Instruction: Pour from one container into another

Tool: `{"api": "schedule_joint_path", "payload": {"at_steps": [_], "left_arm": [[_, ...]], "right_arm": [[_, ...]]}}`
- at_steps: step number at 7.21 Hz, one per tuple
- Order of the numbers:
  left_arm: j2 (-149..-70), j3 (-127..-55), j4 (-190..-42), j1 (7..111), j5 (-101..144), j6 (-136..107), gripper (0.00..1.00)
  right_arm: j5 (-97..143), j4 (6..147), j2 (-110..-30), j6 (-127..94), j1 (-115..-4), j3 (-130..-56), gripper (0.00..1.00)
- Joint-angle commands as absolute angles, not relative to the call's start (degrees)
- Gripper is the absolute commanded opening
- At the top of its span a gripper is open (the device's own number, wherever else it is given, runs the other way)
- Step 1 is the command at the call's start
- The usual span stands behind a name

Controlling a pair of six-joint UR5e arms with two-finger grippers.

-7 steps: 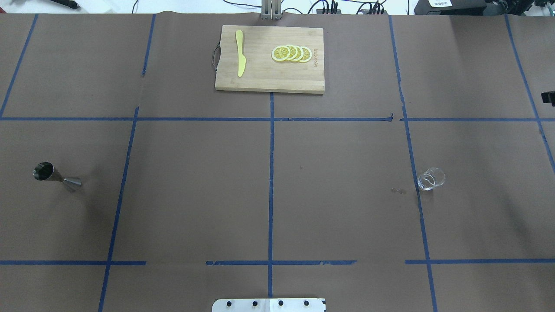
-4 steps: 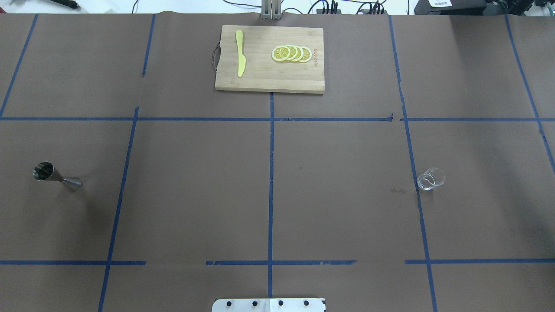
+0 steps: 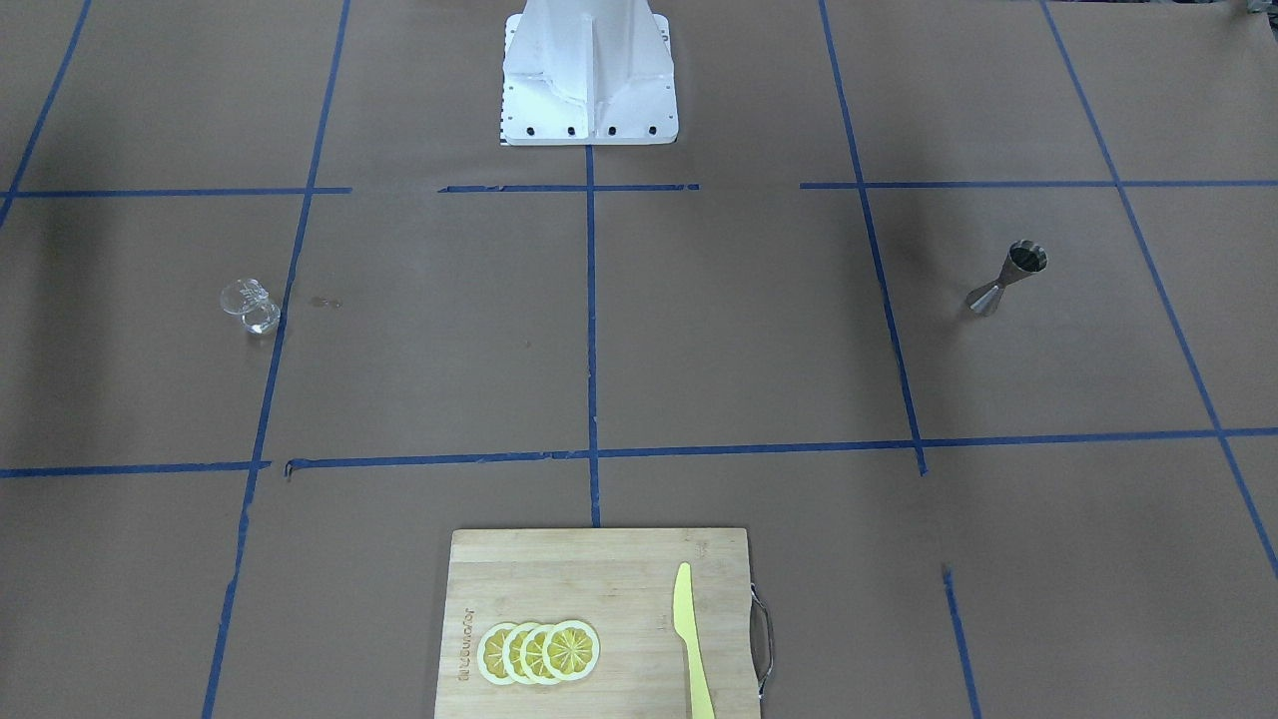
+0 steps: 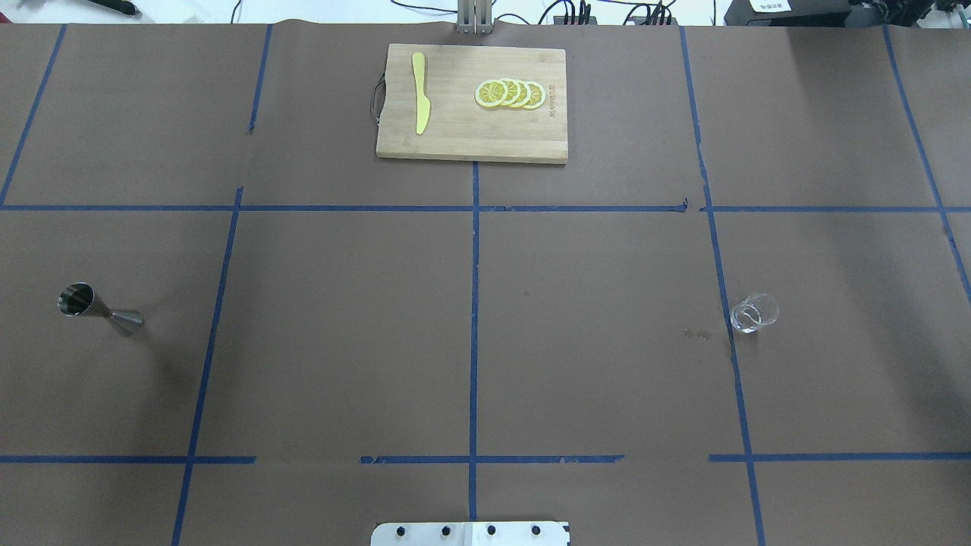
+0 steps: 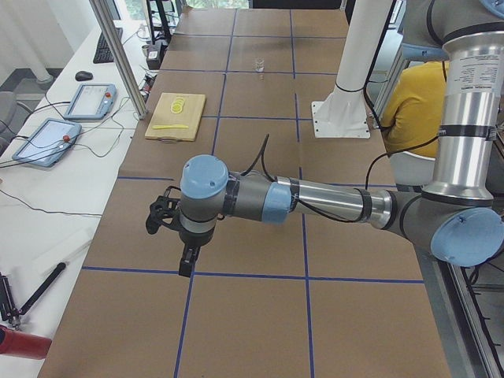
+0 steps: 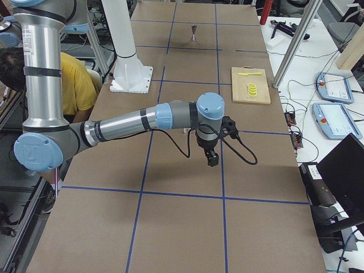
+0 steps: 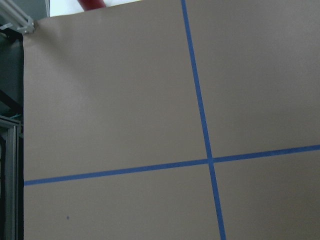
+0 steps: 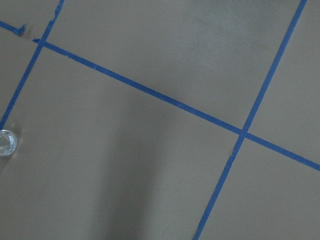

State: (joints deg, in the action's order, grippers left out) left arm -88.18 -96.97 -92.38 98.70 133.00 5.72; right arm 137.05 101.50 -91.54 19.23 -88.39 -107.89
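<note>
The left pincer (image 5: pixel 187 264) is seen only from the side camera, hanging from the near arm above the worktop (image 4: pixel 341 341), fingers pointing down. Whether it is wide or narrow cannot be told, and nothing is seen in it. The right pincer (image 6: pixel 211 159) is likewise shown only from the other side camera, pointing down over the worktop; its opening cannot be told either.

Two task things are counted. One glass cup (image 4: pixel 754 312) is stood on the robot's right part of the worktop, just beside a blue tape line. It is clear, round and small. It is also caught at the left edge of the right wrist view (image 8: pixel 5 143). One jigger (image 4: pixel 98 311) is stood upright on the robot's left part, well apart from the cup. It is made of grey shiny metal, as two cones joined at a narrow waist, with the dark open mouth on top.

The worktop is covered with dull brown paper and divided by blue tape lines (image 4: pixel 474 303) into rectangles. At the far edge one wooden cutting board (image 4: pixel 472 140) with a metal handle is laid. On it, one flat yellow knife (image 4: pixel 419 92) and four round lemon slices (image 4: pixel 510 94), overlapped in a row, are placed. One white base (image 3: pixel 587 70) is bolted at the robot's side.
</note>
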Motion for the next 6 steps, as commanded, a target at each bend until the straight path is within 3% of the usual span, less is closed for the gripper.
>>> {"api": "schedule_joint_path", "payload": {"at_steps": [1, 4, 6], "left_arm": [[-85.79, -97.12, -96.21, 98.18, 136.05, 5.80, 1.00], [-81.31, -96.85, -110.70, 98.09, 134.23, 5.98, 1.00], [-80.68, -97.12, -110.48, 97.13, 127.19, 6.06, 1.00]], "right_arm": [[137.20, 101.69, -93.77, 16.81, -88.24, -108.11, 1.00], [137.72, 100.02, -94.05, 12.94, -87.46, -108.02, 1.00], [137.03, 99.93, -93.96, 9.84, -84.67, -108.19, 1.00]]}}
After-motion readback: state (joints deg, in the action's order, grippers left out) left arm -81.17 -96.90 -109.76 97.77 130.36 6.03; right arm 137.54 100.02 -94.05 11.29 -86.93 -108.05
